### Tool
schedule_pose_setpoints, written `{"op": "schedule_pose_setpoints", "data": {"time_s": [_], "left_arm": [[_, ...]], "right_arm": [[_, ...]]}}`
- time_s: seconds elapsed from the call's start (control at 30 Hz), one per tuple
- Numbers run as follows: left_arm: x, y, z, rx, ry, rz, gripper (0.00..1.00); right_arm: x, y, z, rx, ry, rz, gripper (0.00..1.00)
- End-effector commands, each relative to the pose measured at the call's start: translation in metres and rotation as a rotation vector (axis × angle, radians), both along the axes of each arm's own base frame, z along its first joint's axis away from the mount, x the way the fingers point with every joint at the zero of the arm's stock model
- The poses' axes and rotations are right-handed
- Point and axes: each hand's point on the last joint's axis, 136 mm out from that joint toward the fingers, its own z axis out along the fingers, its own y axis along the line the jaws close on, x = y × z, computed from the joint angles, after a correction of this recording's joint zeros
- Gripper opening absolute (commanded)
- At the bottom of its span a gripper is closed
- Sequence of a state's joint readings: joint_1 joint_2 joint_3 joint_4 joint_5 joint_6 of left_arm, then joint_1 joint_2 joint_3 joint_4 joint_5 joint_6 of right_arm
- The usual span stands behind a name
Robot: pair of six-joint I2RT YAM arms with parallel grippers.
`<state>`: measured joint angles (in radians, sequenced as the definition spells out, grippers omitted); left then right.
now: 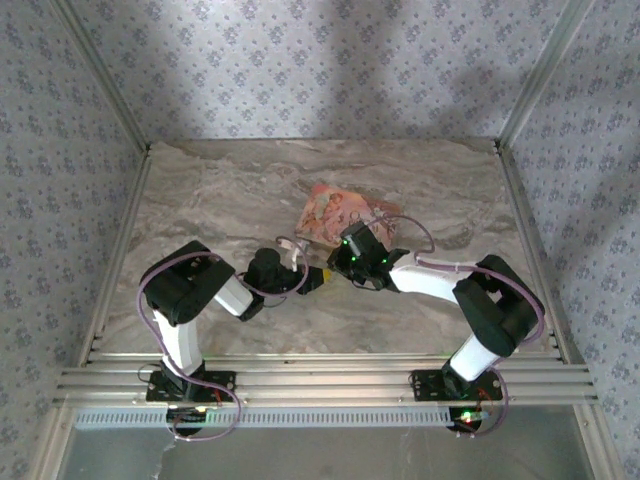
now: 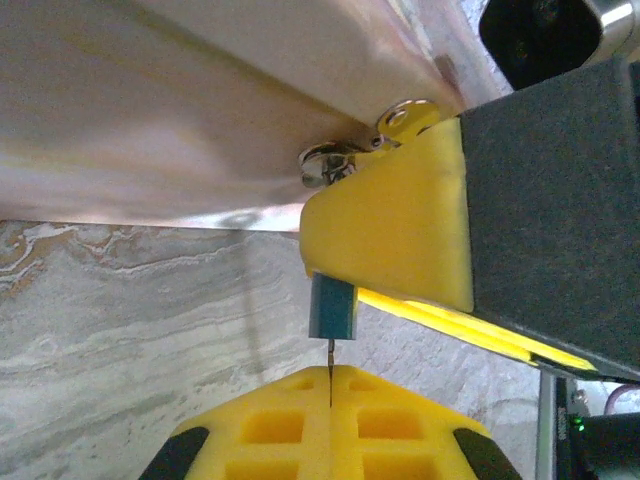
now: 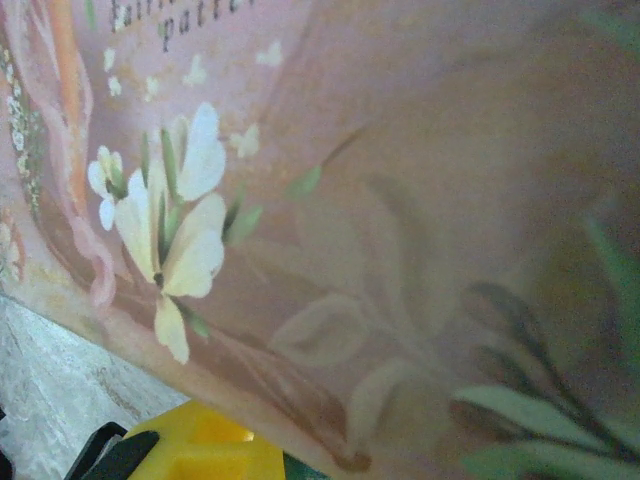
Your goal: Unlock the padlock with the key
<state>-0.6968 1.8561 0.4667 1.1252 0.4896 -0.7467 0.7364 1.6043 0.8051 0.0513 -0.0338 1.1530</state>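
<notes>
I held the key [image 2: 329, 362] in closed left fingers [image 2: 270, 425], shaft aligned into the padlock [image 2: 332, 308] that the right fingers [image 2: 390, 230] clamped.

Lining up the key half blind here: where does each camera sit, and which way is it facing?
Top external: above, behind the bases, looking down on the table; left arm and right arm show.
Left wrist: looks along the left gripper toward the padlock.
Right wrist: close up on the pink box; one yellow finger shows.
Shared: all three see the box.

Left pincer [image 2: 330, 392], right pincer [image 1: 334, 265] clamped, tip-to-tip.
</notes>
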Motion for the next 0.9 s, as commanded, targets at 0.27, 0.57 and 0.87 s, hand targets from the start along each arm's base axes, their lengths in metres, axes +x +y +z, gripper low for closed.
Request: {"op": "schedule_pose_setpoints", "data": {"time_s": [0.27,0.57,0.87], "left_arm": [[-0.011,-0.028,0.06,0.383,-0.717,-0.079,0.0],[-0.013,-0.026,0.053,0.475,-0.797,-0.076,0.0],[-0.013,-0.02,0.052,0.472,-0.773,-0.049,0.0]], "right_arm": [[-0.041,0.0,-0.01,-0.061,0.145,0.117,0.0],[-0.041,-0.004,0.002,-0.022,0.136,0.084,0.42],[-0.037,-0.009,0.017,-0.005,0.098,0.058,0.53]]}}
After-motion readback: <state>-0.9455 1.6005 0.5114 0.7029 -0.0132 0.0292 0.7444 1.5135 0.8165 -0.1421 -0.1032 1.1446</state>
